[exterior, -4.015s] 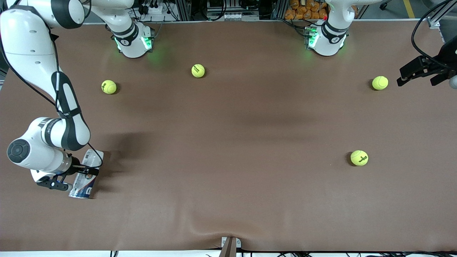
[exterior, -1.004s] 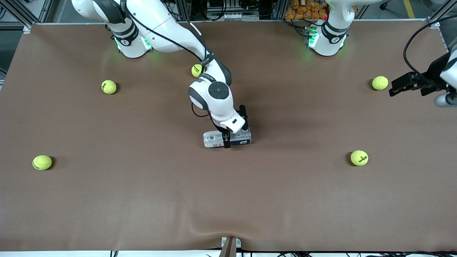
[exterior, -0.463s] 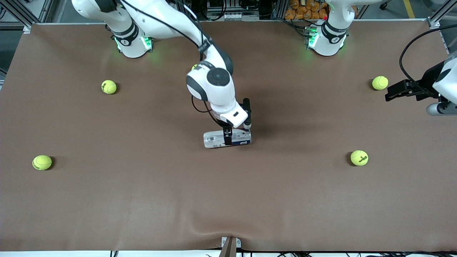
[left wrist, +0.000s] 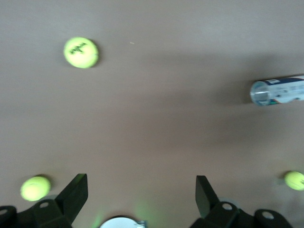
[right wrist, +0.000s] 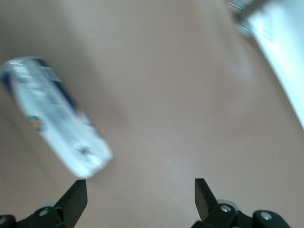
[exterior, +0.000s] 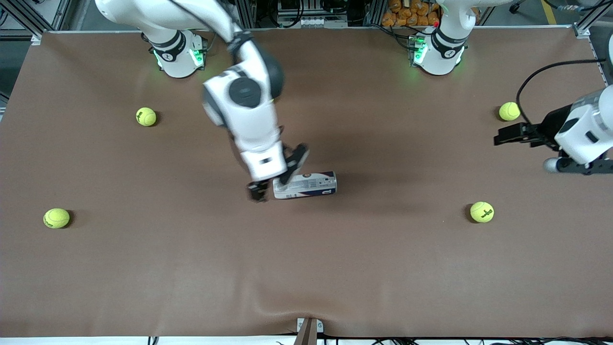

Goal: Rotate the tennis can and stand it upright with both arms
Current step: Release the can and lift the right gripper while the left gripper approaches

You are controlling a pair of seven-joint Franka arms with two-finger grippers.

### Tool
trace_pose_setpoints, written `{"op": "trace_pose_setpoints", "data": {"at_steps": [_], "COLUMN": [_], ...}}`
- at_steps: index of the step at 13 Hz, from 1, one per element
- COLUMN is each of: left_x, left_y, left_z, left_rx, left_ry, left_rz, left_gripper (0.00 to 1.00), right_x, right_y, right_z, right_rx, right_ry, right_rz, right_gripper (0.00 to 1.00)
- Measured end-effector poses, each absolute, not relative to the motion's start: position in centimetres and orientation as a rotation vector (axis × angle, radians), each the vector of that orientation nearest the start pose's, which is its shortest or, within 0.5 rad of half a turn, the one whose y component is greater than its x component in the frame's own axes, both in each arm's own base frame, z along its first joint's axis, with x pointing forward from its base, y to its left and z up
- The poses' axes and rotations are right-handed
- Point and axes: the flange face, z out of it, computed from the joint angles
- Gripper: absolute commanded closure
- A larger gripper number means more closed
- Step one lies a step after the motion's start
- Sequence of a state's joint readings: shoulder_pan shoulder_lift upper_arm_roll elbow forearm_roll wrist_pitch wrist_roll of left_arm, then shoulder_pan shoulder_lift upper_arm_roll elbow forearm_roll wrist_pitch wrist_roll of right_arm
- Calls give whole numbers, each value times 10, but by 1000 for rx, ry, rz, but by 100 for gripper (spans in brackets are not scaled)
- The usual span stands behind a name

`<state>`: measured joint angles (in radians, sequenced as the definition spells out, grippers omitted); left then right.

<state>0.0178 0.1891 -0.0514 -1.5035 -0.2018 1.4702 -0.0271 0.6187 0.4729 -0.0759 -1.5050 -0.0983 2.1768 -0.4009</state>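
Tennis can [exterior: 305, 185]: lying on its side about the middle of the table [exterior: 335, 268], long axis running from one arm's end toward the other, not yet uprighted.

Starting nearest the front camera: seeing one loose ball [exterior: 56, 218] toward the right arm's end and a second ball [exterior: 482, 212] toward the left arm's end, both nearer than the can and well apart from it. Judging them as no danger, unless an arm is sweeping low.

Coming to the can itself: seeing the right gripper [exterior: 277, 176] hanging over the can's end toward the right arm's end, fingers spread wide and grasping nothing. Fearing here a finger clipping that end and sending the round body rolling or spinning away. Expecting also smooth plastic to be slipping under a weak pinch, and the can to be toppling again if set down tilted.

Going farther: finding the left gripper [exterior: 503, 136] up over the left arm's end of the table, fingers released and empty, just beside a third ball [exterior: 509, 111]; risking a nudge to it when reaching in. Noting a fourth ball [exterior: 146, 116] about as far, toward the right arm's end.

Reading the label: making out white, navy and red only, no legible words. Seeing dark print on the balls, but not managing to read it.
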Motion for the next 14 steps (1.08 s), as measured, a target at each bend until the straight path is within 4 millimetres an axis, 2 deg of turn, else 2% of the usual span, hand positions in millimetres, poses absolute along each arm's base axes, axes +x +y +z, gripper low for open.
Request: {"op": "trace_pose_setpoints", "data": {"at_steps": [1, 2, 5, 7, 9, 11, 14], "left_x": [598, 603, 622, 637, 647, 651, 646], "left_y": [-48, -55, -69, -76, -87, -105, -140], "left_z": [529, 518, 473, 447, 429, 415, 382], "left_rx": [-3395, -3447, -3608, -3716, -3788, -3820, -3845], "left_ry": [0, -10, -89, -174, -240, -263, -349], "left_rz": [438, 485, 622, 667, 676, 672, 652], "left_gripper": [0, 0, 0, 0, 0, 0, 0], "right_x": [627, 640, 663, 659, 640, 611, 572], "right_y": [324, 290, 178, 100, 34, -10, -41], "right_z": [428, 440, 481, 516, 555, 590, 625], "right_rx": [-2900, -2945, -3087, -3167, -3220, -3243, -3159], "right_ry": [-1435, -1351, -1028, -772, -509, -253, 25], "right_rz": [-334, -332, -303, -248, -191, -118, -31], "right_gripper": [0, 0, 0, 0, 0, 0, 0]}}
